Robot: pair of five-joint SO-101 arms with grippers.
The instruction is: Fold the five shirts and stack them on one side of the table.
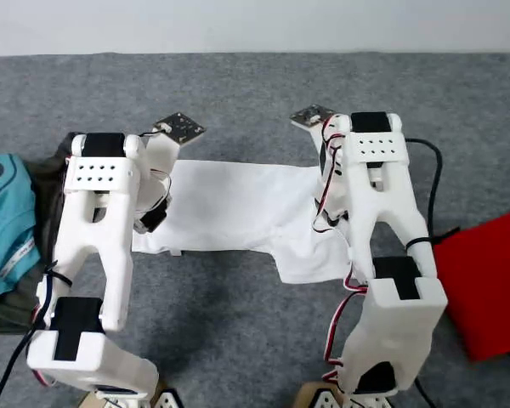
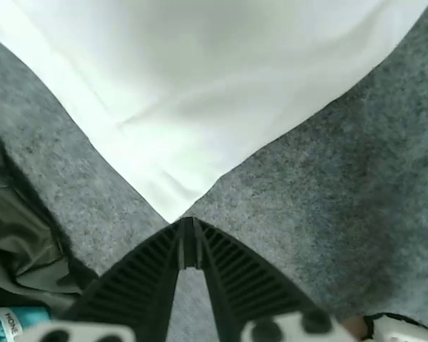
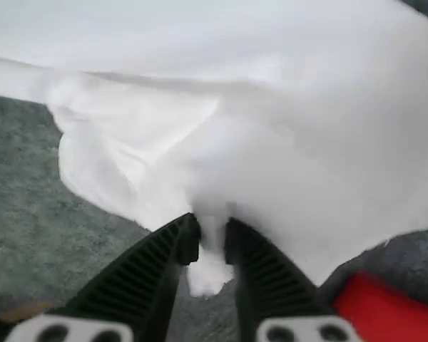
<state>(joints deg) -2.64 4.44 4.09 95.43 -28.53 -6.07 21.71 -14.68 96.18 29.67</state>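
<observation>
The right gripper [image 3: 208, 246] is letting go of a bunched fold of the white shirt [image 3: 271, 142], with cloth showing between its jaws. The left gripper [image 2: 189, 239] has its jaws pressed together right at a corner of the same shirt. Whether any hem is caught there I cannot tell.

From above, the shirt lies spread across the grey table [image 1: 238, 340] between the 2 arms. It is flat on the left arm's side and rumpled by the right arm, where a flap juts toward the arms' bases. A red shirt [image 1: 484, 280] sits at the right edge, well apart. A teal shirt [image 1: 4, 212] and a dark olive shirt [image 1: 44, 183] are heaped at the left edge.

This looks like an early fold on 1 of the 5 shirts, with nothing neatly stacked yet. The next move likely calls for both grippers to let go, the right arm to draw back and the left arm to move to the shirt's right end
</observation>
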